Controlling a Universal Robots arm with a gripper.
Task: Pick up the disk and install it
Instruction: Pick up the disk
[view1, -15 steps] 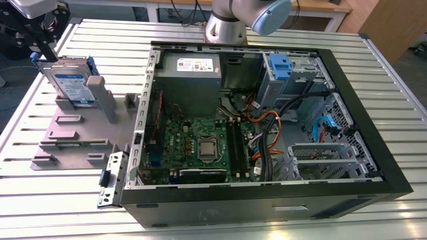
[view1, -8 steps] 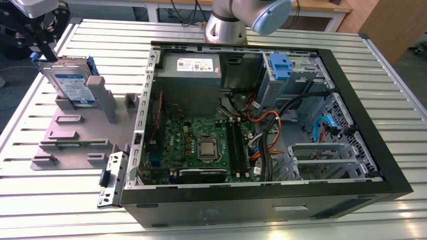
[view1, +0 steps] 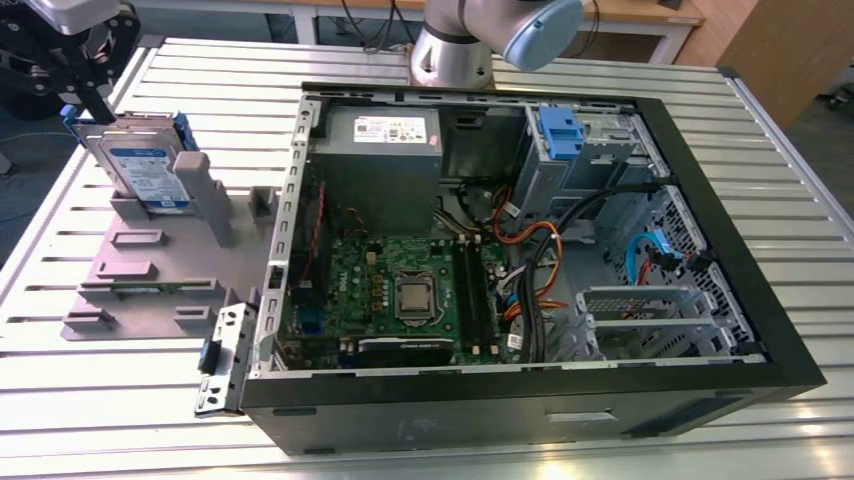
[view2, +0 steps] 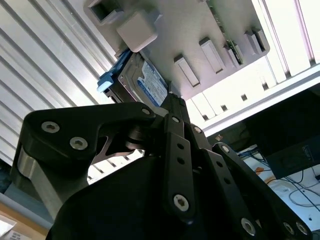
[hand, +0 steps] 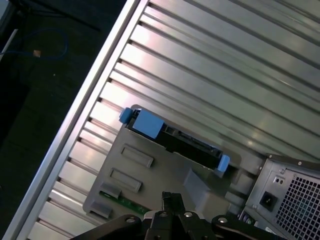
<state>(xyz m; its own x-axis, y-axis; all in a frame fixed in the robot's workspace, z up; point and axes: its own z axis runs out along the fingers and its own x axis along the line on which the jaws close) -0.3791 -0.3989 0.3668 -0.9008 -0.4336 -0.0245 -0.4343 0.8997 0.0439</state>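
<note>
The disk (view1: 147, 165) stands upright on its edge in the grey plastic stand (view1: 140, 275) at the exterior view's left. Its white-and-blue label faces forward and blue rails run along its sides. My black gripper (view1: 96, 105) hangs just above the disk's far top corner. In the second wrist view the fingers meet at the gripper (view2: 172, 100), close to the edge of the disk (view2: 147, 82). In the first wrist view the gripper (hand: 172, 198) is shut with nothing between the tips, and the disk (hand: 175, 141) lies a little beyond them in the stand (hand: 135, 172).
An open computer case (view1: 747, 290) fills the middle and the exterior view's right of the slatted metal table (view1: 80, 420). Inside are a grey power-supply box (view1: 380, 140), a green board (view1: 400, 290), cables and a bay with a blue carrier (view1: 561, 130). A small metal bracket (view1: 220, 360) lies by the case.
</note>
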